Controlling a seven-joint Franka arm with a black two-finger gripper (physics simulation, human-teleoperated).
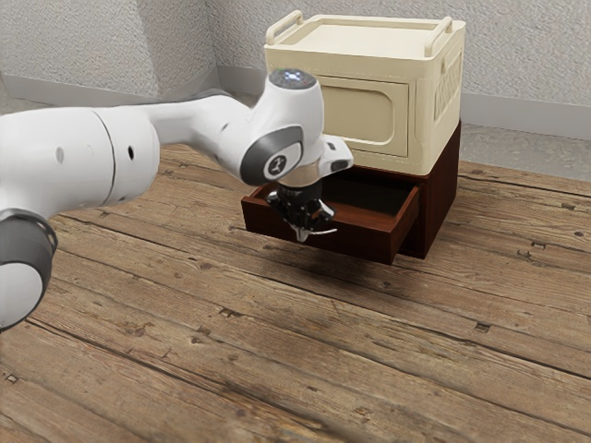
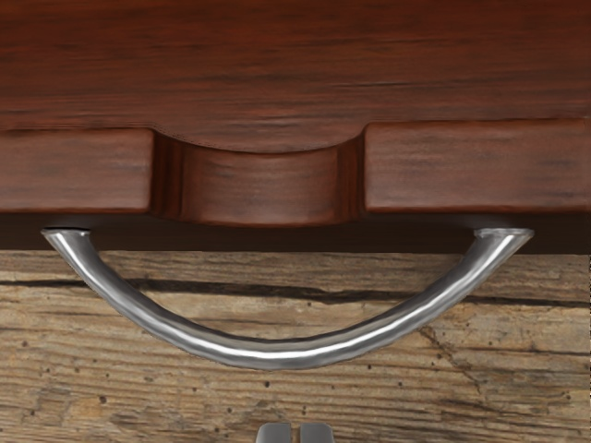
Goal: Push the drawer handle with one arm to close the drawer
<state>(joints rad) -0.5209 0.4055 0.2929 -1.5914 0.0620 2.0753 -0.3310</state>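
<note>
Drawer (image 1: 369, 242) juts open from the brown cabinet (image 1: 443, 203), toward seven o'clock in the exterior view, with the curved metal handle (image 2: 277, 354) on its front. A cream box (image 1: 369, 39) sits over the cabinet, and planks of the floor (image 1: 305, 341) spread toward six o'clock. The gripper (image 1: 302, 236) points down by the handle, narrow, its fingertips nearly together; whether it touches the handle is hard to tell.

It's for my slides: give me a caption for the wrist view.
Curved metal handle on the open drawer, the fingers close together near its bend.
</note>
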